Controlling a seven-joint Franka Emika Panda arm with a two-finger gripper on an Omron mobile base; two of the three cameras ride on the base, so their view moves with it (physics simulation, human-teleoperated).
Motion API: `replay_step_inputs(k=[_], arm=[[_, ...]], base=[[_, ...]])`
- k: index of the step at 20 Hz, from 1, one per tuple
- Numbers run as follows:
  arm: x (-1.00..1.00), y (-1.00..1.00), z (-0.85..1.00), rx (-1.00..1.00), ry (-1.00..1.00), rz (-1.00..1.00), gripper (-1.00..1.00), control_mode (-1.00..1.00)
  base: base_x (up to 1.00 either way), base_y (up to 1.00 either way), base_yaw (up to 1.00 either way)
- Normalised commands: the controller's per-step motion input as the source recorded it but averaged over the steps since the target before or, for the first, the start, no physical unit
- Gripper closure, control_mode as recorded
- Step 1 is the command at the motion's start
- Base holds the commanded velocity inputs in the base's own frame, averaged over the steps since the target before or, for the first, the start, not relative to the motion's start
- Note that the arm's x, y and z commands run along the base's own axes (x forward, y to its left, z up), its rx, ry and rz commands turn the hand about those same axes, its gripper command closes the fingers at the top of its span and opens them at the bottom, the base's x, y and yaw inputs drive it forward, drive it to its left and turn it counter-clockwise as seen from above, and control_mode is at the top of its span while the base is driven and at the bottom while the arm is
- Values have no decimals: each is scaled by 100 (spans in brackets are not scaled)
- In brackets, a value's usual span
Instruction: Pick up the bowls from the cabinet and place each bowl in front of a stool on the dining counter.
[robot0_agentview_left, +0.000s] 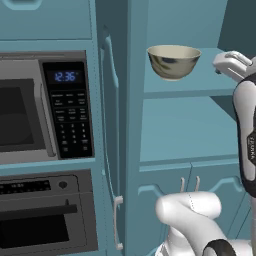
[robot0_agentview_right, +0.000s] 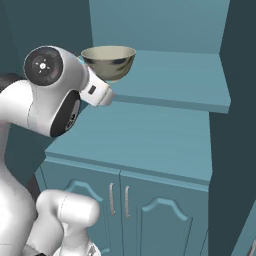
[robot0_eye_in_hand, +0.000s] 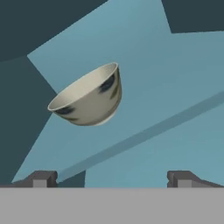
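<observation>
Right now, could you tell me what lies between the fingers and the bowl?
Nothing: in the hand view only bare teal shelf separates the open fingers from the bowl.

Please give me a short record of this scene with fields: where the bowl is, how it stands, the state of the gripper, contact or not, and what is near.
bowl: cream bowl with dark mottled marks, on the upper open shelf of the teal cabinet
bowl pose: upright, near the shelf's front edge
gripper: gripper open, fingers wide apart, aimed toward the bowl
contact: none; bowl is apart from the fingers
below shelf: panelled doors with thin metal handles, closed
left of cabinet: microwave above an oven
</observation>
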Motion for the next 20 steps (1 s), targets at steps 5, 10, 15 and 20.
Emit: replay_step_inputs(k=[5,10,15,20], arm=[[58,0,35,0,1,0,-100,-100],[53,1,3,0,4,0,-100,-100],[48,2,-12,0,2,0,-100,-100],[59,0,-20,0,2,0,-100,-100]], base=[[0,0,0],[0,0,0],[0,0,0],[0,0,0]])
